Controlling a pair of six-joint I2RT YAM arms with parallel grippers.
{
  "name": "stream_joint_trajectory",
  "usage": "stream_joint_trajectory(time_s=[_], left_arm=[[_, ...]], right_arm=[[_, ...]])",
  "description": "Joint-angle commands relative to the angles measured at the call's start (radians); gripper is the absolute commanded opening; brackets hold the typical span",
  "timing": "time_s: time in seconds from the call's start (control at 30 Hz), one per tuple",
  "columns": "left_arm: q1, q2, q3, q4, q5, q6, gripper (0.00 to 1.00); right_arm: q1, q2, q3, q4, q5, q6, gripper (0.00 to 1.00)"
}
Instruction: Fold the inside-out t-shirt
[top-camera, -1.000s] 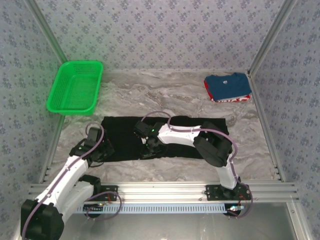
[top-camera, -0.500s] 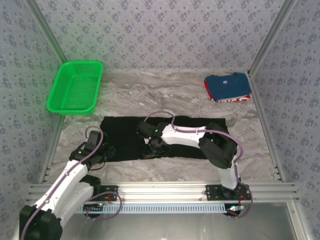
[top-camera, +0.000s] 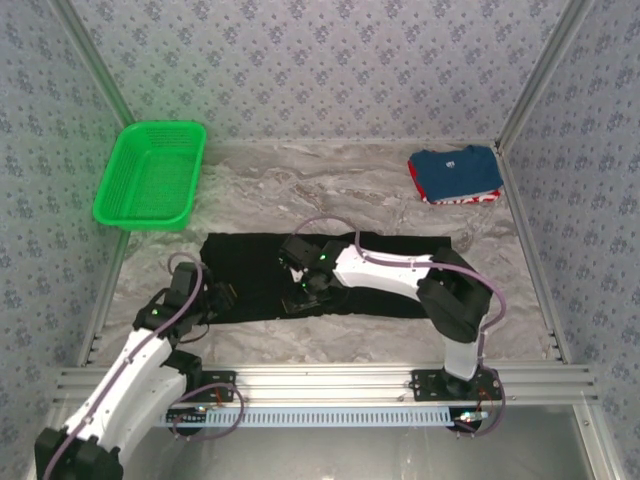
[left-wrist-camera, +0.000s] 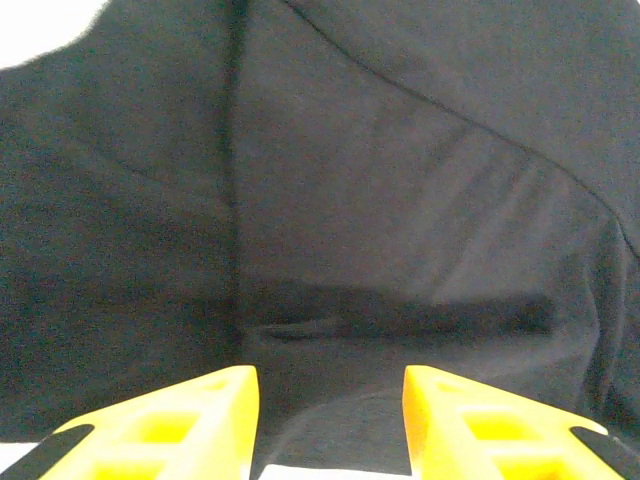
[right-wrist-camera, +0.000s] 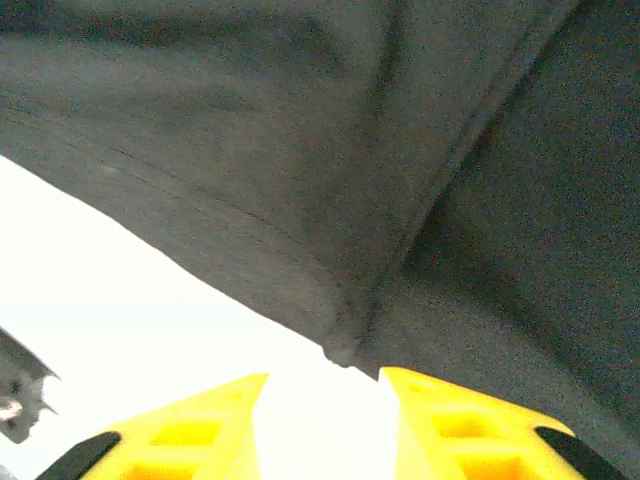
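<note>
The inside-out t-shirt (top-camera: 250, 262) is a plain black band of cloth lying flat across the middle of the table. My left gripper (top-camera: 220, 298) sits low at the shirt's near left corner. In the left wrist view it (left-wrist-camera: 330, 385) is open, its yellow fingers (left-wrist-camera: 225, 410) apart over smooth black fabric (left-wrist-camera: 380, 180). My right gripper (top-camera: 305, 297) rests at the shirt's near edge, close to its middle. In the right wrist view it (right-wrist-camera: 322, 390) is open, with a small bunched fold of the hem (right-wrist-camera: 345, 345) just ahead of the fingertips and bare table between them.
A green basket (top-camera: 150, 175) stands at the back left. A folded blue shirt with red trim (top-camera: 455, 175) lies at the back right. An aluminium rail (top-camera: 330, 380) runs along the near edge, and patterned walls close in both sides.
Both grippers have gone from shut to open, letting go of the shirt's near edge. The right arm's elbow has swung a little to the right.
</note>
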Motion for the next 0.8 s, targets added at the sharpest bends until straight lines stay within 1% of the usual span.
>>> stream_joint_trajectory(time_s=[0.0, 0.13, 0.23, 0.3, 0.4, 0.43, 0.5, 0.57, 0.67, 0.77], left_arm=[[-0.02, 0.105, 0.037, 0.119, 0.1, 0.06, 0.41], [-0.017, 0.212, 0.03, 0.138, 0.098, 0.064, 0.42], [0.004, 0.275, 0.033, 0.094, 0.087, 0.068, 0.42], [0.024, 0.277, 0.042, 0.063, 0.076, 0.08, 0.43], [0.041, 0.197, 0.096, 0.023, 0.035, 0.105, 0.45], [0.044, 0.158, 0.115, 0.017, 0.001, 0.113, 0.46], [0.064, 0.103, 0.131, 0.019, -0.062, 0.132, 0.54], [0.113, 0.098, 0.137, 0.039, -0.092, 0.152, 0.58], [0.206, 0.187, 0.155, 0.076, -0.087, 0.196, 0.66], [0.261, 0.309, 0.194, 0.114, -0.08, 0.241, 0.75]], right_arm=[[-0.005, -0.032, -0.01, 0.087, -0.006, -0.043, 0.37], [-0.012, 0.028, 0.012, 0.152, -0.048, -0.03, 0.37], [-0.016, 0.031, 0.006, 0.154, -0.051, -0.033, 0.37], [-0.024, 0.019, -0.004, 0.146, -0.044, -0.043, 0.37], [-0.042, -0.014, -0.022, 0.138, -0.038, -0.065, 0.37], [-0.048, -0.032, -0.036, 0.146, -0.033, -0.074, 0.38], [-0.062, -0.062, -0.061, 0.171, -0.029, -0.09, 0.39], [-0.076, -0.088, -0.094, 0.201, -0.031, -0.104, 0.4], [-0.111, -0.125, -0.17, 0.259, -0.073, -0.116, 0.43], [-0.15, -0.166, -0.22, 0.305, -0.122, -0.142, 0.46]])
